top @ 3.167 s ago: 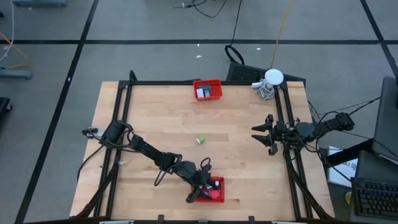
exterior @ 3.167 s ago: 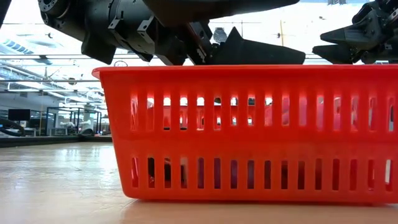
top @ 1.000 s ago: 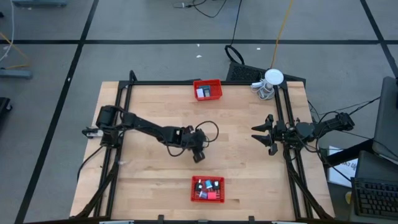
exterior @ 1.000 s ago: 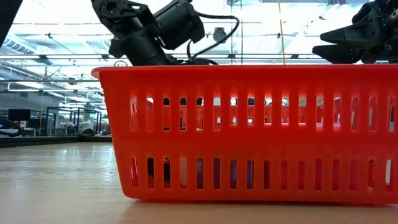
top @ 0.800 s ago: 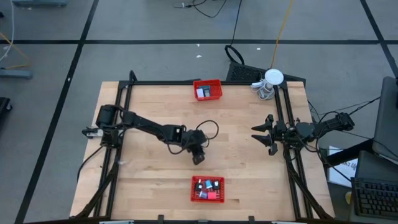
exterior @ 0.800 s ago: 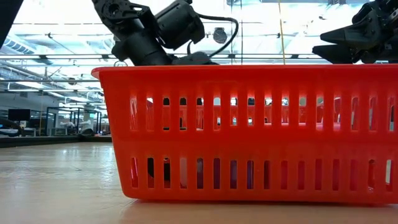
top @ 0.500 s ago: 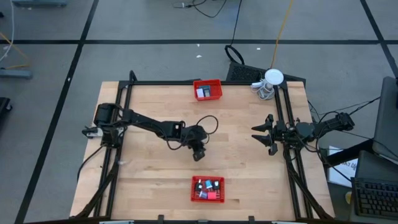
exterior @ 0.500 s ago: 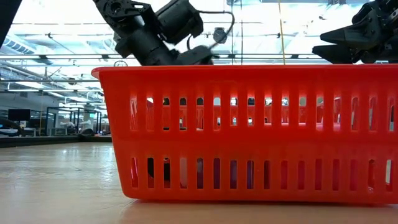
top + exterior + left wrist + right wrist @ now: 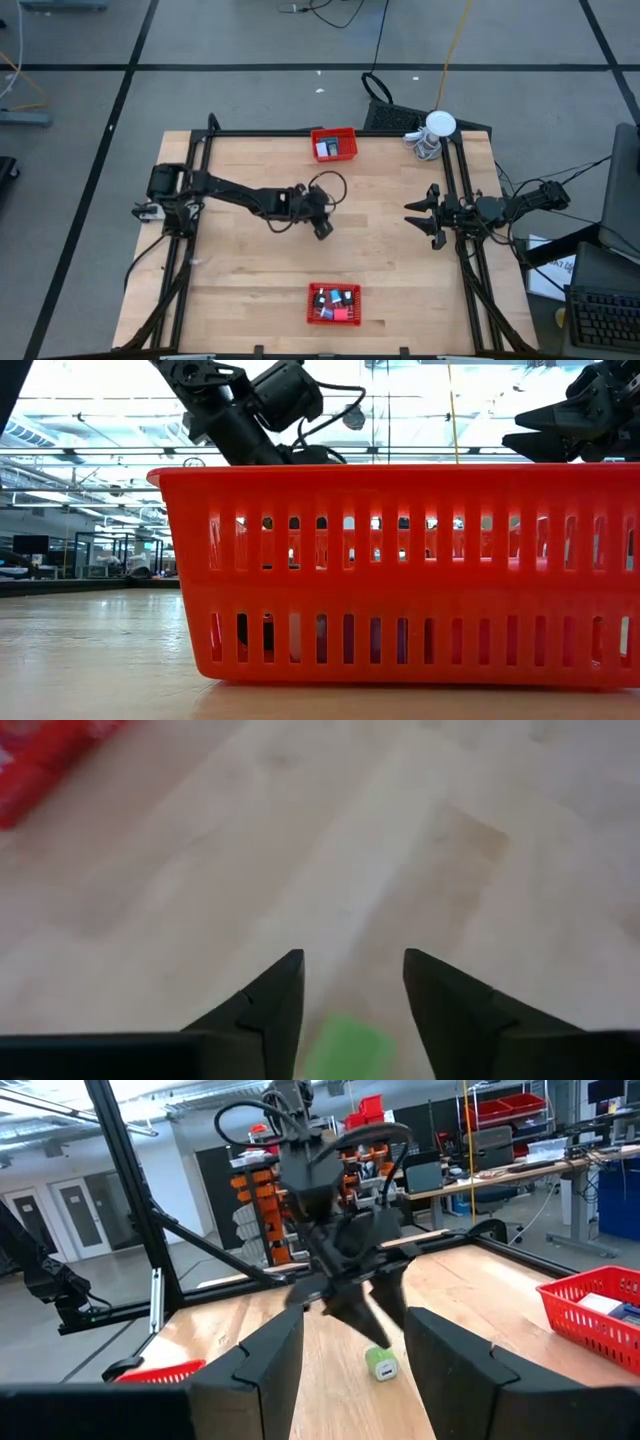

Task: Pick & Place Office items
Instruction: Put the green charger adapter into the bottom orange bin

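Note:
A small green office item [image 9: 380,1364] lies flat on the wooden table near its middle. My left gripper [image 9: 323,231] hangs open just above it, fingers pointing down. In the left wrist view the green item [image 9: 345,1048] shows between and behind the fingertips [image 9: 350,955]. In the high view the gripper hides it. Several more small items, pink, white and dark, lie in the near red basket [image 9: 333,303]. My right gripper [image 9: 415,215] waits open at the table's right side, raised and facing left.
A second red basket [image 9: 334,144] with items stands at the far edge. The white round object with coiled cable [image 9: 437,128] sits at the far right corner. The near basket [image 9: 400,575] fills the low view. Bare wood lies around the green item.
My left arm has swung away from the near basket; its gripper has moved toward the far edge, and now stands over the spot of the green item. The right arm has kept still.

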